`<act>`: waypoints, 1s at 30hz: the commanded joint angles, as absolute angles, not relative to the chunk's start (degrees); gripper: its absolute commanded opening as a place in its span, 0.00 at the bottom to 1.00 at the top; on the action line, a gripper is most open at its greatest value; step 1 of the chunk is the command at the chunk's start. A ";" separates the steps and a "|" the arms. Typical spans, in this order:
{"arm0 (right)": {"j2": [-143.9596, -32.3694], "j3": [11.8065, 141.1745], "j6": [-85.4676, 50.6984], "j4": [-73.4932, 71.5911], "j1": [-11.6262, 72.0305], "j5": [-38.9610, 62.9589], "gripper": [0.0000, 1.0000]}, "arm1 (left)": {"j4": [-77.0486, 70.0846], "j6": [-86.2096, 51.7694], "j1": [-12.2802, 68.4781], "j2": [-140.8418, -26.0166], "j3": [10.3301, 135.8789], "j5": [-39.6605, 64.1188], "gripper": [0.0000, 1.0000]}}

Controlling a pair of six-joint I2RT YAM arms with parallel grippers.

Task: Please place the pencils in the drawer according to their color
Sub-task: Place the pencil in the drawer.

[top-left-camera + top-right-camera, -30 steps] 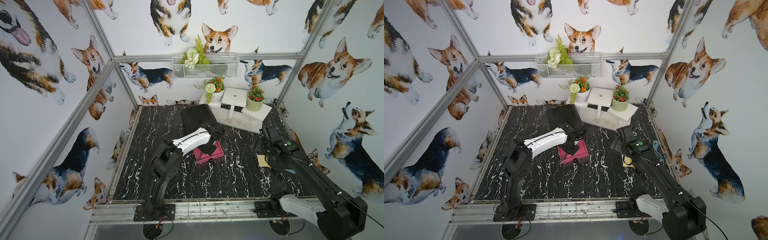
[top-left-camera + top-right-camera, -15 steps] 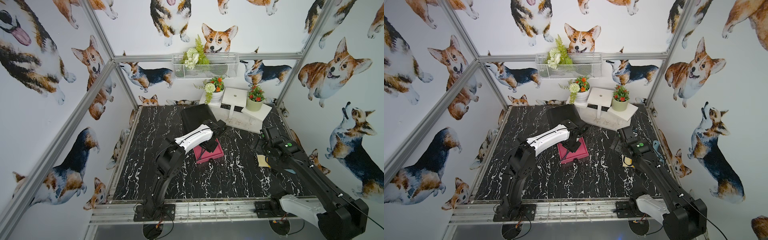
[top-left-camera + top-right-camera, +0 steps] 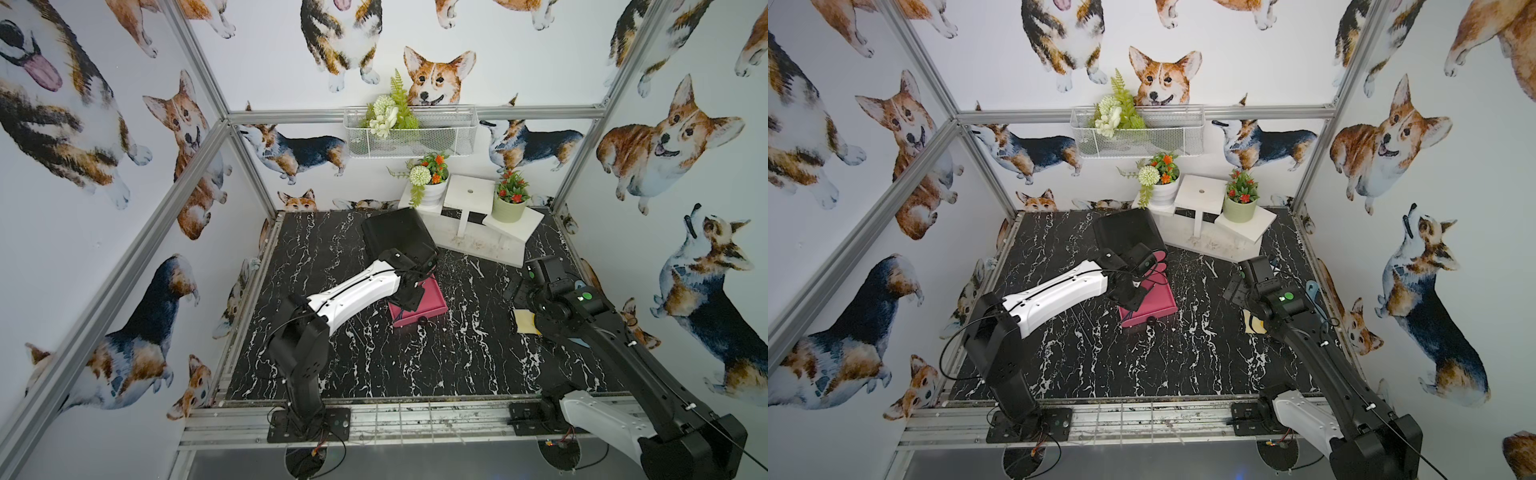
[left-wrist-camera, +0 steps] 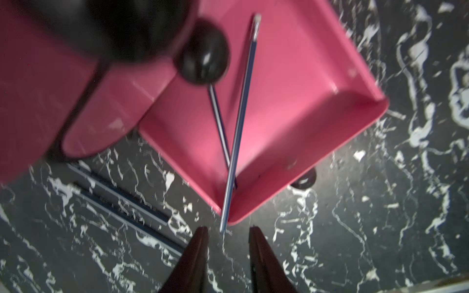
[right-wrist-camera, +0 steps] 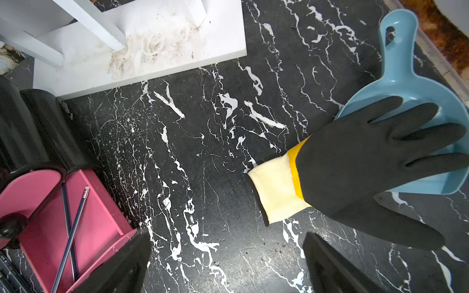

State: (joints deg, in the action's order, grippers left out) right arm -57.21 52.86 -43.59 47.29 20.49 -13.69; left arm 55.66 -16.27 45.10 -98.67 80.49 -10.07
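A pink drawer (image 3: 434, 307) stands pulled out of the black cabinet (image 3: 395, 232) onto the marble table. Two dark blue pencils lie crossed inside it: the long one (image 4: 241, 114) leans over the front rim, the other (image 4: 219, 121) is flat on the drawer's floor. Two more dark pencils (image 4: 121, 195) lie side by side on the table beside the drawer. My left gripper (image 4: 228, 230) hovers open just outside the rim, with the long pencil's end free between its fingertips. My right gripper (image 5: 226, 237) is wide open over bare table, right of the drawer (image 5: 101, 215).
A black glove with a cream cuff (image 5: 368, 162) lies on a light blue scoop (image 5: 406, 83) by the right gripper. A white stand (image 5: 152, 45) with flower pots (image 3: 509, 205) fills the back right. A closed pink drawer front with a black knob (image 4: 203, 55) sits above the open drawer.
The left arm has shifted slightly back and to the left over the pink drawer, and its jaws have come apart off the pencil. The right arm has shifted slightly to the right and toward the front.
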 commanded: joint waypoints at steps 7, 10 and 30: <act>-56.25 53.17 -42.97 49.03 20.49 -15.66 0.99 | 39.13 -24.59 42.39 -83.98 58.31 -5.98 0.32; -56.59 53.25 -43.23 49.17 20.53 -15.56 1.00 | 37.49 -24.21 42.41 -84.99 56.81 -4.71 0.31; -57.28 52.95 -44.26 48.78 20.48 -16.26 1.00 | 37.13 -23.18 39.56 -90.11 56.29 -4.21 0.19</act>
State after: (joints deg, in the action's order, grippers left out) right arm -57.12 52.99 -43.70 48.66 20.51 -15.09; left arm 36.69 -23.88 39.59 -90.56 56.03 -4.38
